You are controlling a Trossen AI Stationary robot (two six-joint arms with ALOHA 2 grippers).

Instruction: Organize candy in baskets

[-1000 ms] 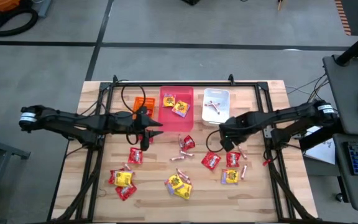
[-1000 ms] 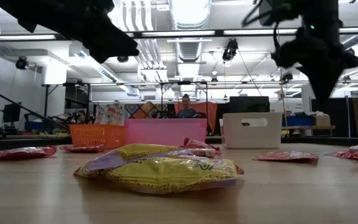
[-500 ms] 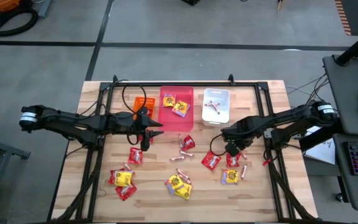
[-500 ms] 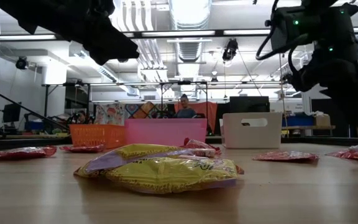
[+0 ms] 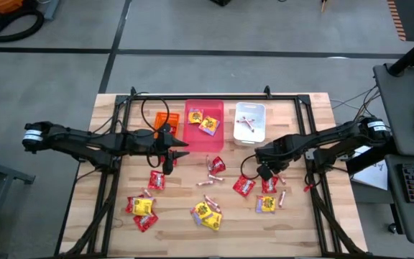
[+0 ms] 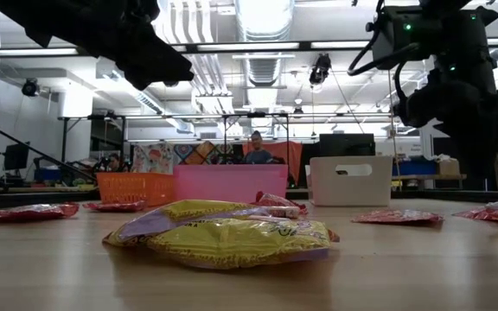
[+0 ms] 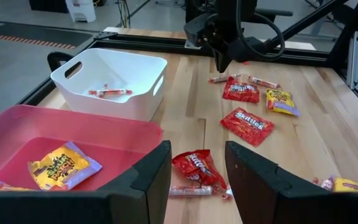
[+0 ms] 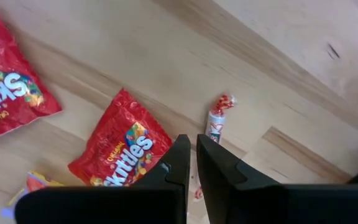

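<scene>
Three baskets stand side by side at the table's far middle: orange (image 5: 165, 120), pink (image 5: 204, 126) holding yellow packets, and white (image 5: 250, 122) holding sticks. Candy lies loose on the wood: red packets (image 5: 244, 185), yellow packets (image 5: 207, 212) and thin sticks (image 5: 208, 181). My right gripper (image 5: 263, 171) points down, shut, above the table. Its fingertips (image 8: 191, 165) stand between a red packet (image 8: 126, 149) and a red-and-white stick (image 8: 215, 121), holding nothing. My left gripper (image 5: 171, 147) hovers open by the pink basket's near left corner, and in its wrist view (image 7: 194, 168) nothing is between the fingers.
A black metal frame (image 5: 214, 97) runs around the table's edges. More red and yellow packets lie at the near left (image 5: 142, 208) and near right (image 5: 267, 204). A red packet (image 7: 194, 167) lies just in front of the pink basket.
My right gripper has sunk toward the table and drifted a little toward the near edge, over the red packets and the stick, staying shut. The candy and baskets have not moved.
</scene>
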